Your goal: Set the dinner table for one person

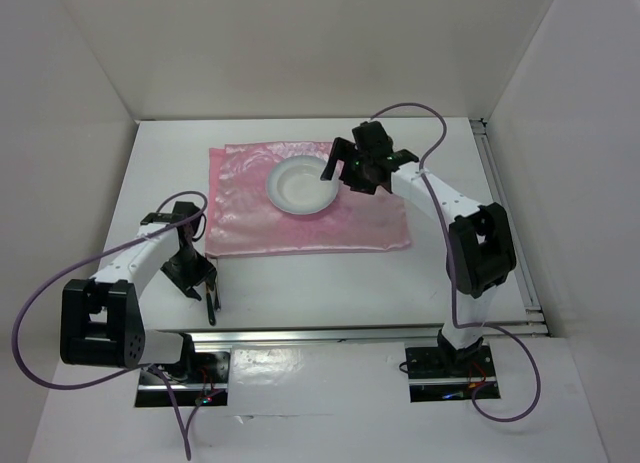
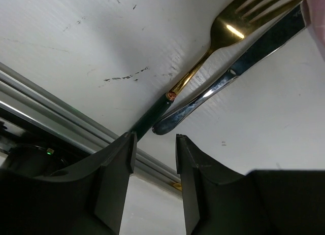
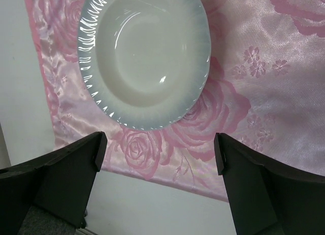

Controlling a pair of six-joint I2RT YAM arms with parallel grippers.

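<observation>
Left claw (image 2: 155,141): two dark fingers nearest the lens, parted by a narrow gap, holding nothing; low over the dinner table (image 2: 76,42), which lies directly beneath it as bare white board with a metal rail behind the fingertips.
Fork (image 2: 203,60): gold head, dark green handle; flat on the board just ahead of the claw, handle end at the tip of one finger, though contact cannot be made out; long axis slanting away ahead and to the claw's right as its camera sees it.
Knife (image 2: 254,49): polished steel; close beside the fork, nearly parallel, handle end likewise toward the claw.
Right claw (image 3: 160,143): spread wide, empty; hovering over the pink mat (image 3: 264,93), the white plate (image 3: 147,57) resting on that mat just ahead of its fingertips.
Judgement: both pieces of cutlery lie well apart from the right claw and at the left one's tips, so the left arm is the nearer; a grasp would call for closing across one handle, the gap squared to that slanting axis.
</observation>
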